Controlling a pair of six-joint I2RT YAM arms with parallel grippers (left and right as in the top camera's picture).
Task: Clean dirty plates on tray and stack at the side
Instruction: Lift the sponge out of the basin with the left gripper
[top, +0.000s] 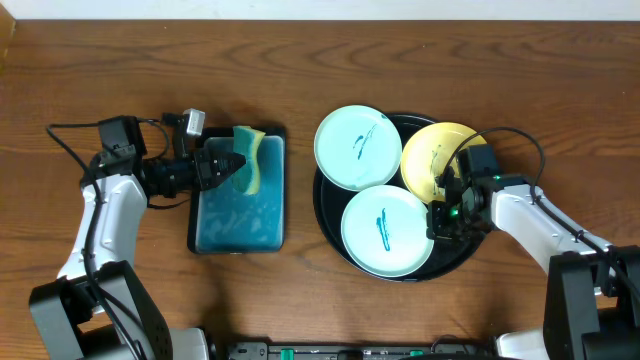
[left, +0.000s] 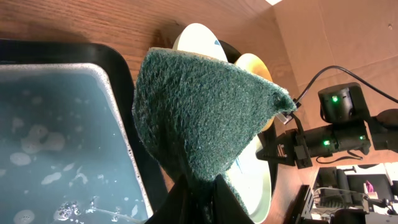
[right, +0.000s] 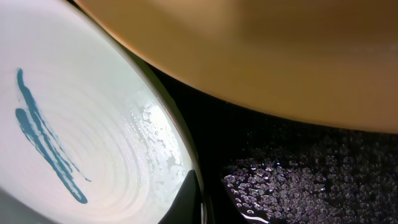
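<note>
Three plates lie on the round black tray (top: 470, 248): a pale one (top: 357, 147) at the back, a yellow one (top: 437, 158) tilted at the right, and a pale one (top: 388, 230) in front with a teal scribble. My right gripper (top: 440, 215) is shut on the front plate's right rim. In the right wrist view a dark finger (right: 189, 199) lies over that plate's (right: 81, 124) edge, with the yellow plate (right: 261, 56) above and the wet tray (right: 298, 168) beside it. My left gripper (top: 225, 165) is shut on a yellow-green sponge (top: 247, 158), (left: 205, 118), held over the basin.
A rectangular black-rimmed basin (top: 240, 215) of teal soapy water (left: 50, 143) stands left of the tray. Bare wooden table surrounds both. Cables trail from each arm. The back plate overhangs the tray's rim toward the basin.
</note>
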